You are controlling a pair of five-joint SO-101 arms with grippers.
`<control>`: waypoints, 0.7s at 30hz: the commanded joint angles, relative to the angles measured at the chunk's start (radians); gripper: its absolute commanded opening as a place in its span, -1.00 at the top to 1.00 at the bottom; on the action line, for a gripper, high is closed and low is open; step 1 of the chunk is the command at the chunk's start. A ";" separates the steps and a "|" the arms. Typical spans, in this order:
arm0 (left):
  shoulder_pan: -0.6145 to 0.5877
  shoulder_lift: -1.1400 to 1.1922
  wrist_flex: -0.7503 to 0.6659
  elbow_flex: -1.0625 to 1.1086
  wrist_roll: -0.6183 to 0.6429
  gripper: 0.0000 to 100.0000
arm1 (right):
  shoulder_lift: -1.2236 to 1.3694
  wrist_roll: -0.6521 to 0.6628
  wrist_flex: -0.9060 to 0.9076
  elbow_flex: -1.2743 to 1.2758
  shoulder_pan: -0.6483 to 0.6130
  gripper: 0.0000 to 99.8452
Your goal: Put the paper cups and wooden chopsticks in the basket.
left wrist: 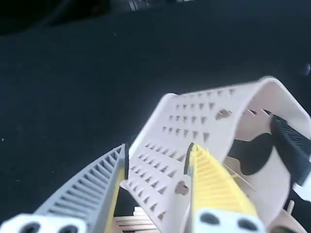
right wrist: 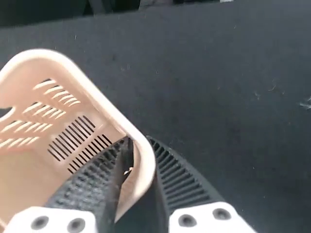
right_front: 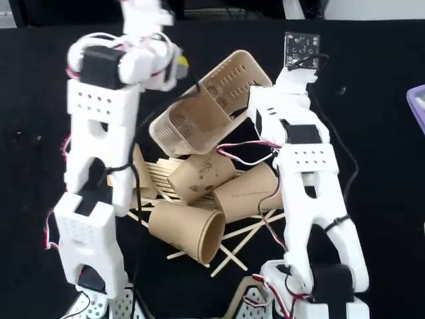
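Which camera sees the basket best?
The high view: most of the basket shows, tipped above the cups and chopsticks. The left wrist view shows its holed wall beyond the left claw; the right wrist view shows its rim pinched by the right claw.

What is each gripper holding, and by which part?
Only one holds the basket: the right gripper pinches its rim, the left gripper is opening at a perforated side wall.

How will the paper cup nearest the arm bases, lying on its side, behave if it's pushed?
The paper cup lies on its side atop chopsticks, so it would probably roll, curving because it tapers. Its thin paper wall likely dents under a hard squeeze.
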 commanded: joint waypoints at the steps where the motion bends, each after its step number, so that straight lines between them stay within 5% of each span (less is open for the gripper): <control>1: -0.013 -0.051 0.003 -0.062 0.011 0.57 | -0.059 -0.015 -0.008 -0.059 0.025 0.98; 6: 0.013 -0.198 0.003 0.131 0.009 0.57 | 0.013 -0.015 -0.006 -0.165 0.025 0.98; 13: 0.087 -0.486 -0.009 0.665 0.014 0.56 | 0.166 -0.015 0.107 -0.352 0.025 0.98; 21: 0.088 -0.580 -0.318 1.115 0.129 0.56 | 0.262 -0.015 0.193 -0.466 0.025 0.98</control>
